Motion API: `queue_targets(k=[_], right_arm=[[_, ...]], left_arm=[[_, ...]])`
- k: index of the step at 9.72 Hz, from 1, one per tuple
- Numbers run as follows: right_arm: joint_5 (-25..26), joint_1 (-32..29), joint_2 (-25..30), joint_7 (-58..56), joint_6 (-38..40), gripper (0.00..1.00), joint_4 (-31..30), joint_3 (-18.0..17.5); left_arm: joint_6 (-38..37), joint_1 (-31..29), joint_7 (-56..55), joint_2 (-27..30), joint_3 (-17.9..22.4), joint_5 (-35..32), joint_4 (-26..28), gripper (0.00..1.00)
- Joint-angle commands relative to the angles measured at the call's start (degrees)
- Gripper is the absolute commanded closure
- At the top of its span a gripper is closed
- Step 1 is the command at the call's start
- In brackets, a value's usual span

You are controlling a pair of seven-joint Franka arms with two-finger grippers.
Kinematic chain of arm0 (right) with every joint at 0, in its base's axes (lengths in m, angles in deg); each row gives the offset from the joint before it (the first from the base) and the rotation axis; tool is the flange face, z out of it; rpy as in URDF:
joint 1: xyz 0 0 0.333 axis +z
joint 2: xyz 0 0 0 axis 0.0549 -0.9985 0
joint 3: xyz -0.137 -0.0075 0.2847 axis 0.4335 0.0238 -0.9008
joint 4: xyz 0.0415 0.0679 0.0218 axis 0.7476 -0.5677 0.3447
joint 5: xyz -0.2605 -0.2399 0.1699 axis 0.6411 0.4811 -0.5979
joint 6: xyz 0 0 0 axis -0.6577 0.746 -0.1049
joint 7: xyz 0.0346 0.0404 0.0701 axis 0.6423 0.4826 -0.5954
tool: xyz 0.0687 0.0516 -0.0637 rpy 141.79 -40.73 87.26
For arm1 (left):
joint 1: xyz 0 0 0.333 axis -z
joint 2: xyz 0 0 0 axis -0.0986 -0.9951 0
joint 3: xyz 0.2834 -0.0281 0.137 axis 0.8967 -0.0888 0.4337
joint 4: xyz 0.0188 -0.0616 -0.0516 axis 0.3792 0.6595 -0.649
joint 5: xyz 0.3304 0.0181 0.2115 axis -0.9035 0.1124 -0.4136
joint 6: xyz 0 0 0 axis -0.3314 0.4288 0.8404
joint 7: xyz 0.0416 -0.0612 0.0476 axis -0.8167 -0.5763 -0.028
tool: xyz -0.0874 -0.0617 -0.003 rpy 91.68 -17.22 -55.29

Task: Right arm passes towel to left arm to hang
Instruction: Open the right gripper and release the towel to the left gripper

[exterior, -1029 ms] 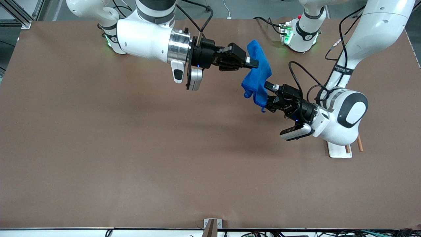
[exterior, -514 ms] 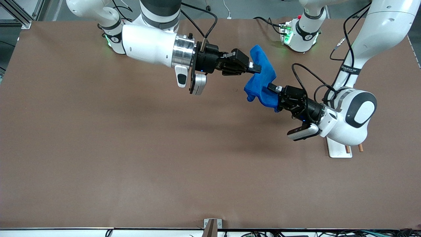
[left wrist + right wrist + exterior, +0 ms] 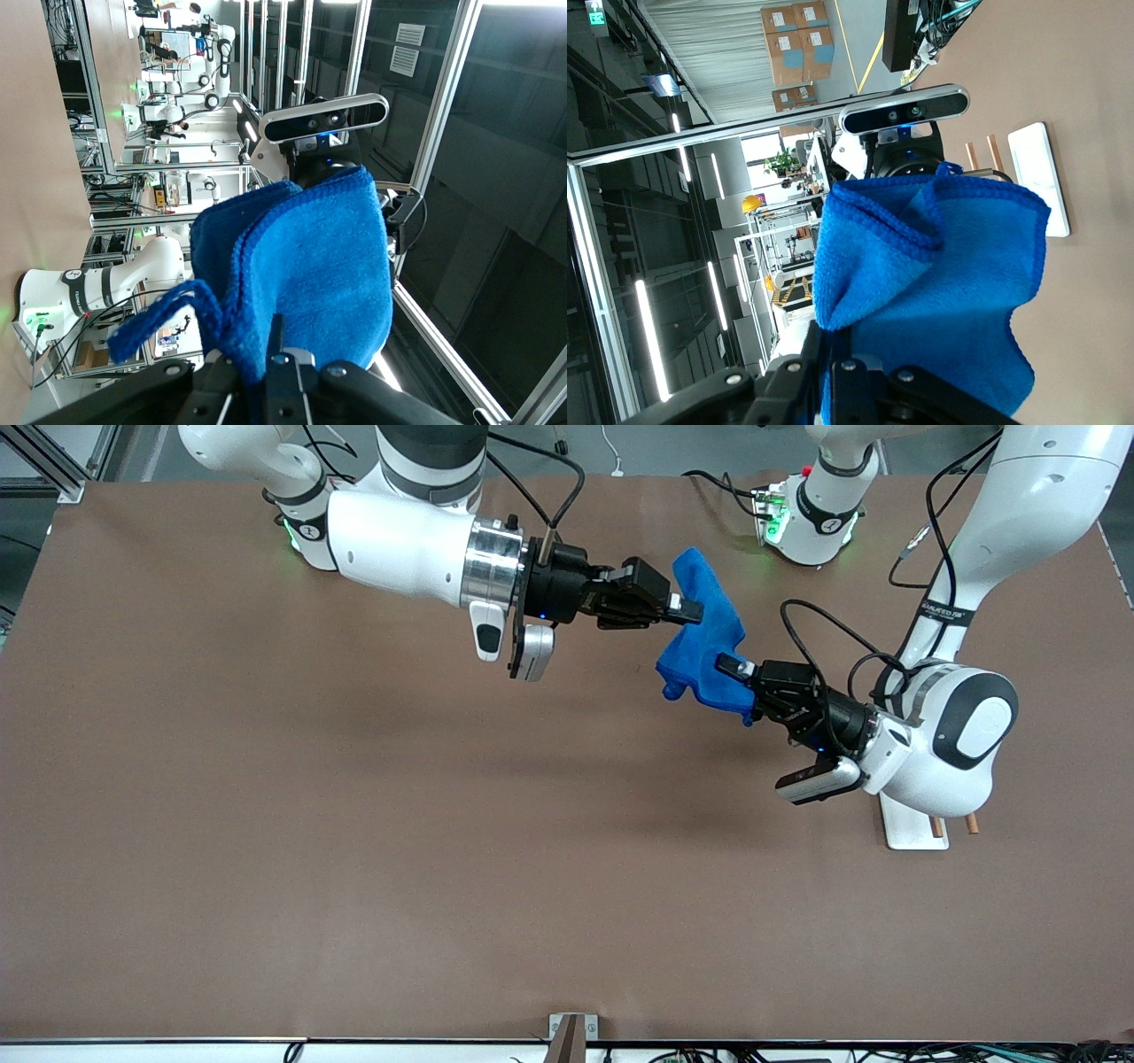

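Observation:
The blue towel (image 3: 704, 633) hangs bunched in the air between the two grippers, over the table toward the robots' bases. My right gripper (image 3: 689, 611) is shut on its upper edge; in the right wrist view the towel (image 3: 939, 283) fills the space in front of the jaws. My left gripper (image 3: 731, 666) is shut on its lower edge; in the left wrist view the towel (image 3: 310, 266) rises from the jaws with its small loop (image 3: 159, 314) beside them. Each wrist view shows the other arm's camera past the towel.
A white tray (image 3: 912, 828) with wooden rods (image 3: 972, 823) lies on the table under the left arm's wrist, mostly hidden by it; it also shows in the right wrist view (image 3: 1041, 173). The brown table (image 3: 354, 824) stretches toward the front camera.
The left gripper has closed on the towel's lower edge; the towel now stretches shorter and tighter between both grippers. The right arm has shifted slightly toward the left arm.

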Motion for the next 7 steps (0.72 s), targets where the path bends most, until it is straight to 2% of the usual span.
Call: queue_targets(k=[1, 5, 7], right_arm=[[-1.19, 0.18, -0.21, -0.85, -2.07, 0.00, 0.89, 0.66], [0.04, -4.46, 0.49, -1.03, -4.19, 0.00, -0.34, 1.63], [0.66, -4.92, 2.15, -0.94, -12.93, 0.00, -4.54, 2.33]], left_arm=[[0.34, -0.06, -0.01, -0.39, 0.54, -1.63, 0.49, 1.00], [0.69, -0.93, -6.15, -0.30, 1.24, -3.65, -2.22, 1.00], [2.44, -0.94, -10.28, 0.66, 2.90, -6.79, -3.10, 1.00]])
